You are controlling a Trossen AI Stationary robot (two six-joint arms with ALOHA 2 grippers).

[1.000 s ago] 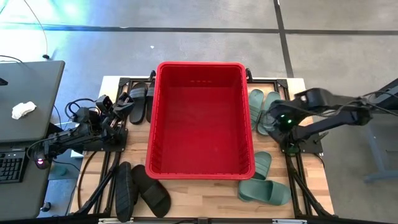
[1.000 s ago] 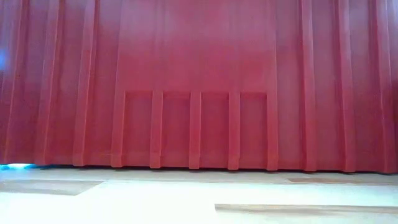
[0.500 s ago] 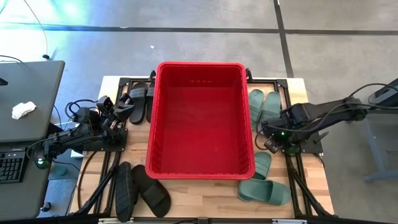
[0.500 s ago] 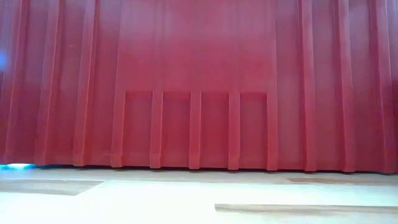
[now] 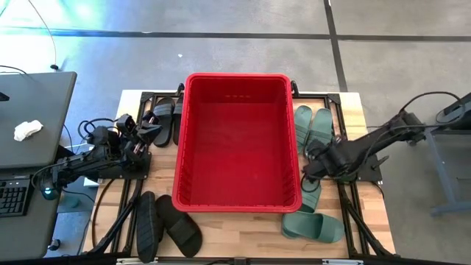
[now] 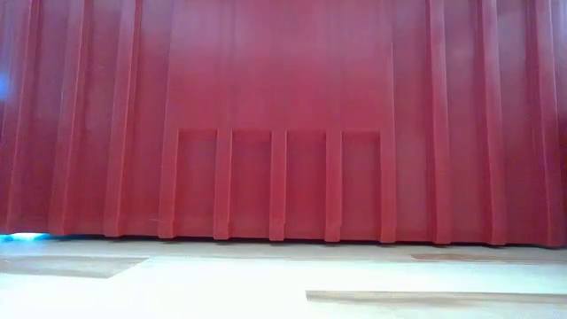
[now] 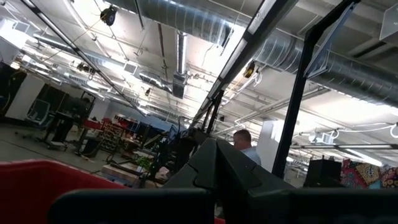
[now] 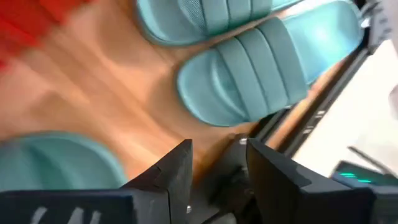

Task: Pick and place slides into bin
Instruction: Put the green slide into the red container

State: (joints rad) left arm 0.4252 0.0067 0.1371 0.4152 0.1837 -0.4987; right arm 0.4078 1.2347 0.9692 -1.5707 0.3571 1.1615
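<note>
Far left, beside the counter (image 5: 243,228): grey desk (image 5: 37,118) with a white crumpled cloth (image 5: 28,130); nothing doing there.

Left pincer (image 5: 151,126) parked high at the counter's left edge, fingers pressed together, holding nothing, same spot as a second ago; just beyond it two black slides (image 5: 165,119) tucked against the bin's left wall; two more black slides (image 5: 165,224) lying near the front-left corner.

Centre: red bin (image 5: 237,79) sitting square on the counter, not a single slide inside yet; all eight waiting outside, so the job barely begun.

Right side, the action: right arm dropped and stretched low across the counter since a second ago, right pincer (image 5: 309,163) now down between the back pair of green slides (image 5: 313,129) and the front pair of green slides (image 5: 313,213); fingers sprung apart within that second from fully closed, now roughly half spread, nothing between them; reads as a line-up for a first grab on a green slide.

View against view: right wrist camera alone shows the gap between the fingers (image 8: 171,177) and bare wood below, green slides (image 8: 261,68) just ahead; overhead too coarse for that. Low camera filled by the bin wall (image 6: 283,124); no arm, no slide. Left wrist camera aimed up at ceiling ducts, a person (image 7: 241,142) far off, a strip of red rim (image 7: 43,180).
</note>
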